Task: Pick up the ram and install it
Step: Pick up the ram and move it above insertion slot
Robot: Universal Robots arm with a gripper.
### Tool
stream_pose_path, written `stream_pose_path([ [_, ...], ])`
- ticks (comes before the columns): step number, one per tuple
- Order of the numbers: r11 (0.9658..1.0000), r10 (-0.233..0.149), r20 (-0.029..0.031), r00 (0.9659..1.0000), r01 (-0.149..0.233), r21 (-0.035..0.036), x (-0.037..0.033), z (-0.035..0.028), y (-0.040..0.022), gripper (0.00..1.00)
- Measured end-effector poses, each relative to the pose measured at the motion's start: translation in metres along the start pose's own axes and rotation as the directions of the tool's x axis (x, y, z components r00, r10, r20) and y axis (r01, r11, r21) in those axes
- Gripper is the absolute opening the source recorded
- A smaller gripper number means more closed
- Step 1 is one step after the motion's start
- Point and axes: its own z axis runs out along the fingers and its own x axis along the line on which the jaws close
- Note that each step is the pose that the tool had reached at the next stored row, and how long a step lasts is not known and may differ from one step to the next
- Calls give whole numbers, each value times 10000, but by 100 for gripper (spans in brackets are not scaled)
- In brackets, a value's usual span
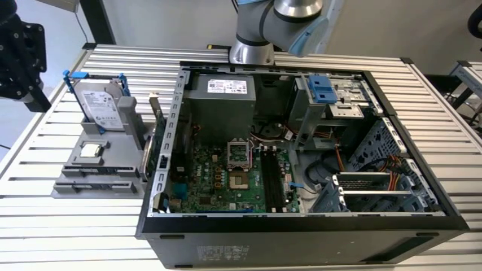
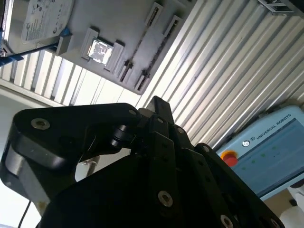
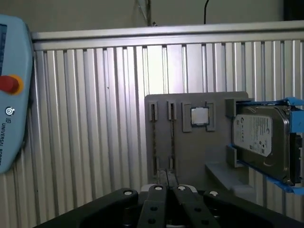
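Ram (image 3: 172, 137) is sitting edge-up in a narrow slot of the gray holder (image 3: 199, 156), which is lying at centre-left of the exterior view, outside the computer case (image 1: 301, 240); pickup not yet done. Memory slots (image 1: 272, 179) on the motherboard are looking empty, so installation is pending. Gripper (image 3: 167, 183) is hovering near the holder, fingers drawn together, gripping nothing.

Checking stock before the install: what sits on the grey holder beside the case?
A hard drive, a square processor, and what looks like the ram standing edge-on; its chip faces are hidden.
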Motion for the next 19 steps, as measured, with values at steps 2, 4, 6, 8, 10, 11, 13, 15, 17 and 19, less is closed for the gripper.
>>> stream_pose_path([
  [2, 10000, -20, 0, 10000, 20, 0, 0, 0, 0, 0],
  [4, 10000, -23, 0, 10000, 23, 0, 0, 0, 0, 0],
  [6, 10000, -26, 0, 10000, 26, 0, 0, 0, 0, 0],
  [8, 10000, -54, 0, 10000, 54, 0, 0, 0, 0, 0],
  [10, 9999, -118, -1, 9999, 118, 13, 0, 1, -1, 0],
  [11, 9999, -156, -2, 9999, 156, 27, -1, 0, 0, 0],
  [13, 9997, -254, -2, 9997, 254, 45, 0, 1, -1, 0],
  [15, 9989, -467, -4, 9989, 467, 45, 0, 2, 0, 0],
  [17, 9972, -749, -8, 9972, 749, 44, 0, 4, 0, 0],
  [19, 9939, -1106, -12, 9939, 1106, 41, 0, 7, 0, 0],
])
